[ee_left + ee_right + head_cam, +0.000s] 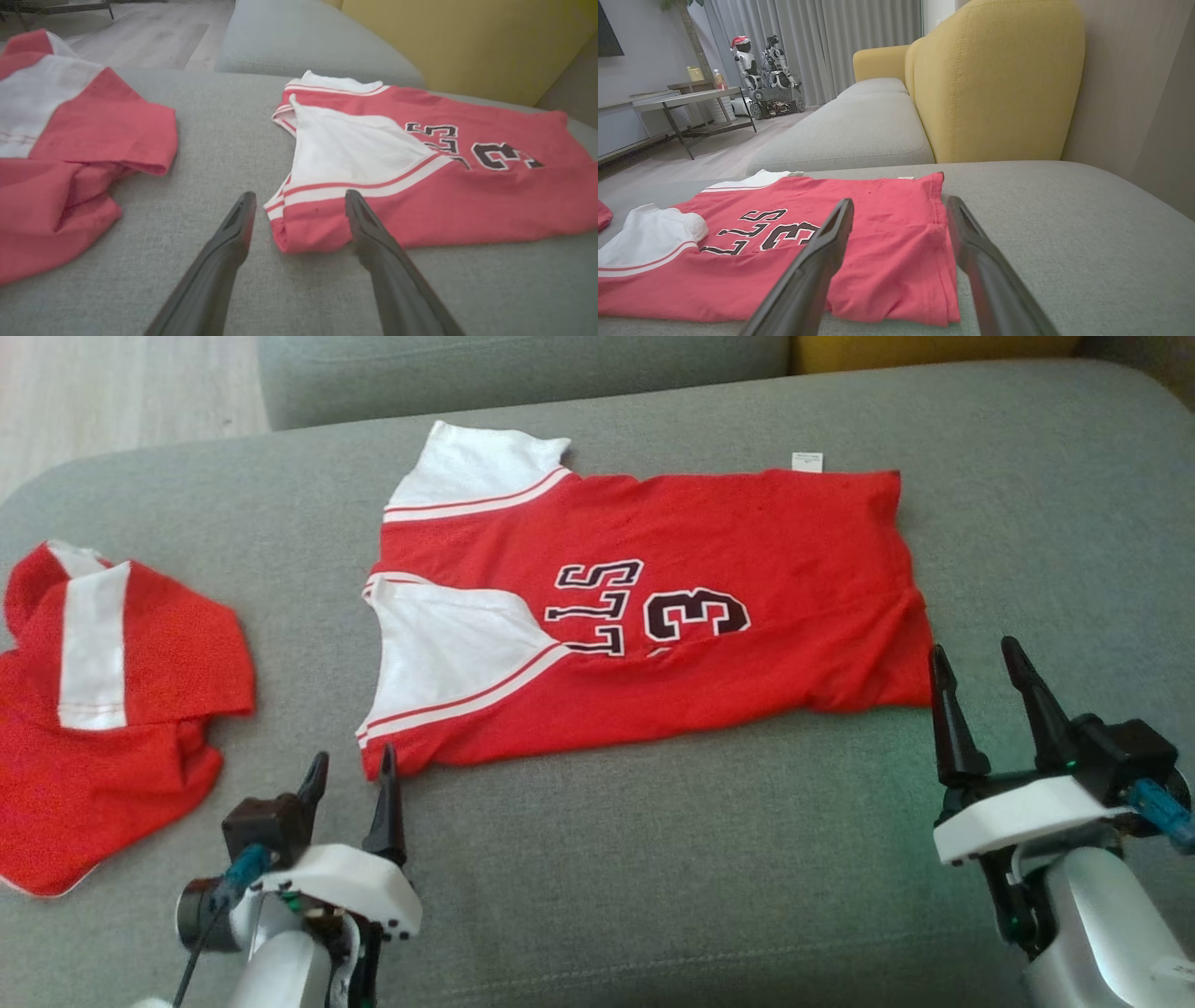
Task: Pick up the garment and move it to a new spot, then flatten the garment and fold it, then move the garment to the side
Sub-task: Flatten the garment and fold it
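Observation:
A red jersey (709, 569) with white sleeves and black lettering lies partly folded on the grey sofa cushion (653, 859), sleeves to the left and hem to the right. My left gripper (350, 765) is open just short of the jersey's near-left corner (303, 228), which sits between its fingers in the left wrist view. At the near-right hem corner (901, 280), my right gripper (971, 658) stands open, empty and straddling that corner in the right wrist view.
A second red and white garment (93, 709) lies crumpled at the cushion's left end. A yellow sofa back (999, 79) rises behind the cushion. Farther off there is wooden floor (112, 401), a low table (691, 100) and another robot (761, 74).

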